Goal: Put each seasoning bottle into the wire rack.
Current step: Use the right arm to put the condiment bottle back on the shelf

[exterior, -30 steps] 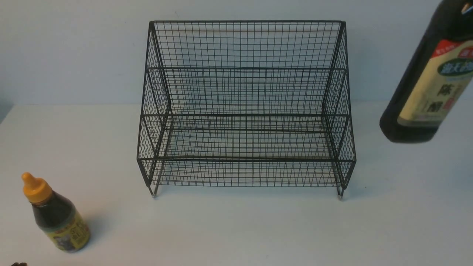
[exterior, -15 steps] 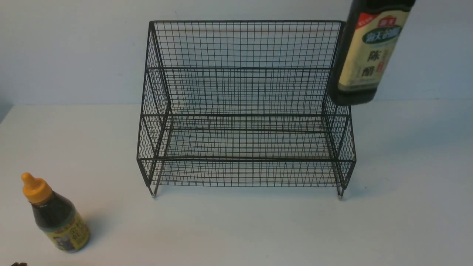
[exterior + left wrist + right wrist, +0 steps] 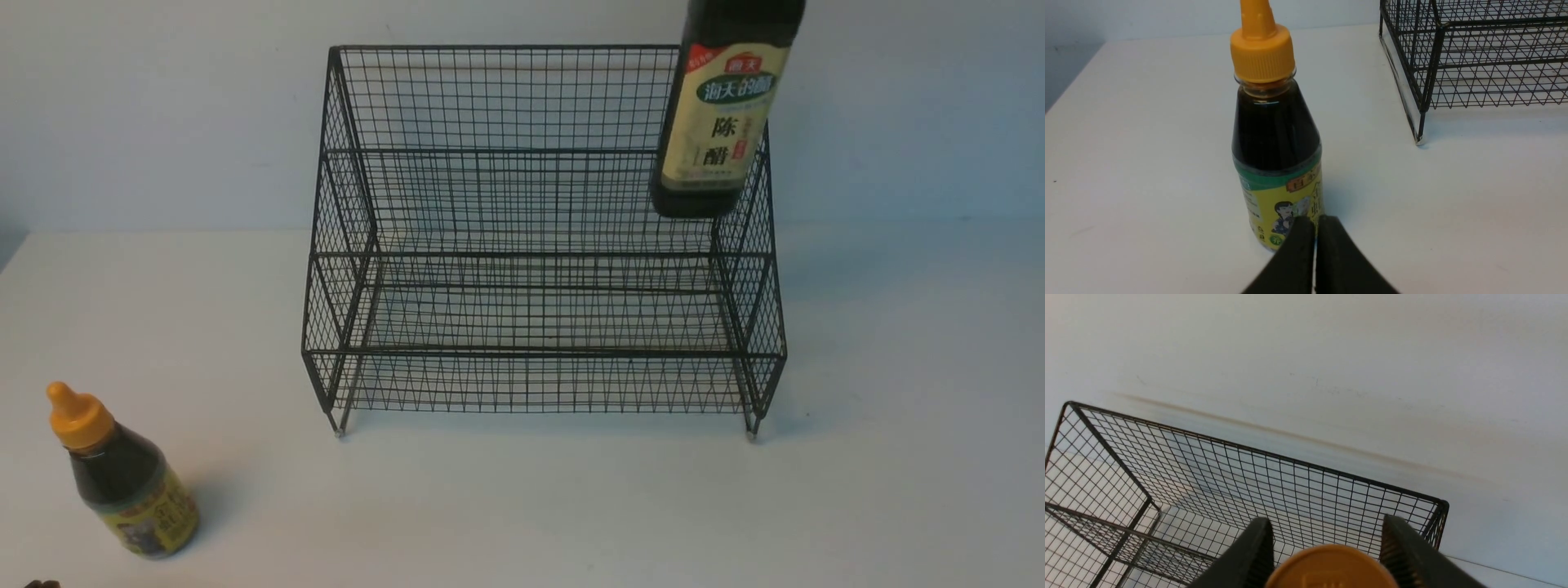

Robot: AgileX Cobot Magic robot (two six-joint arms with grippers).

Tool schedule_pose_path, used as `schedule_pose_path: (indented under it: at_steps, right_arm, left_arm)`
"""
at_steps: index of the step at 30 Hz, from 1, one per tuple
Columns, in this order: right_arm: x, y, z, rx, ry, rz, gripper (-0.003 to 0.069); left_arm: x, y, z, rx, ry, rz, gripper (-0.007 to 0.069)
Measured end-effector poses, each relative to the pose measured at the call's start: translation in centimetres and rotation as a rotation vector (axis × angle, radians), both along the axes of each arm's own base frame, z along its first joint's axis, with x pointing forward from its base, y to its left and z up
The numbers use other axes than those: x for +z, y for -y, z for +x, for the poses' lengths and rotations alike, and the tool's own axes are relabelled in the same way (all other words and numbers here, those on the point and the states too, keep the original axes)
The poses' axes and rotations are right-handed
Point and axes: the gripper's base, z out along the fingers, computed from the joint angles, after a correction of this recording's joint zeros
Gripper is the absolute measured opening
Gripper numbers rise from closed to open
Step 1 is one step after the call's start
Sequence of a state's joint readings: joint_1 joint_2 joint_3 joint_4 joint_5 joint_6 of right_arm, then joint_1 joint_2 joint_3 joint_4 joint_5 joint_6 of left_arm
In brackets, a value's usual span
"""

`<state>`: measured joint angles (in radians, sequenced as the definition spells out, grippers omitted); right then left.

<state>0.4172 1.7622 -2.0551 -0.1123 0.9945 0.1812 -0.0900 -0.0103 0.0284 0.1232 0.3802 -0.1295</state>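
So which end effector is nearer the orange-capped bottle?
Left. The left end effector is beside the orange-capped bottle; the right end effector, over the black wire rack.

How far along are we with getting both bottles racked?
Done: nothing; the wire rack holds no bottle. In hand: the right gripper holds the tall bottle in the air at the rack's right end. Left: lower it in, then rack the short bottle, standing on the table before the shut left gripper.

A matte white tabletop (image 3: 522, 506) meets a pale grey-blue wall (image 3: 163, 122).
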Motion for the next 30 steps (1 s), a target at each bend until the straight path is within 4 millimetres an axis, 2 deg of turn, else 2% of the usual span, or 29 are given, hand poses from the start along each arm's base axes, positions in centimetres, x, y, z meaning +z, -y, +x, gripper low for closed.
schedule_pose_path:
  at_steps: [4,13,23,29,30]
  right_arm:
    - [-0.5,-0.1,0.4,-0.006,-0.010,-0.016,0.0318]
    - [-4.5,-0.6,2.1,-0.037,-0.183,-0.082,0.0318]
    - [-6.1,-0.3,1.9,-0.114,-0.335,-0.087,0.0317]
    - [-9.2,-1.1,3.6,-0.125,-0.406,-0.117,0.0317]
    - [-9.1,-1.2,3.7,-0.122,-0.395,-0.116,0.0317]
  left_arm:
    - [0.0,0.0,0.0,0.000,0.000,0.000,-0.0005]
    - [0.0,0.0,0.0,0.000,0.000,0.000,-0.0005]
    - [0.0,0.0,0.0,0.000,0.000,0.000,-0.0005]
    - [0.0,0.0,0.0,0.000,0.000,0.000,-0.0005]
    - [0.0,0.0,0.0,0.000,0.000,0.000,-0.0005]
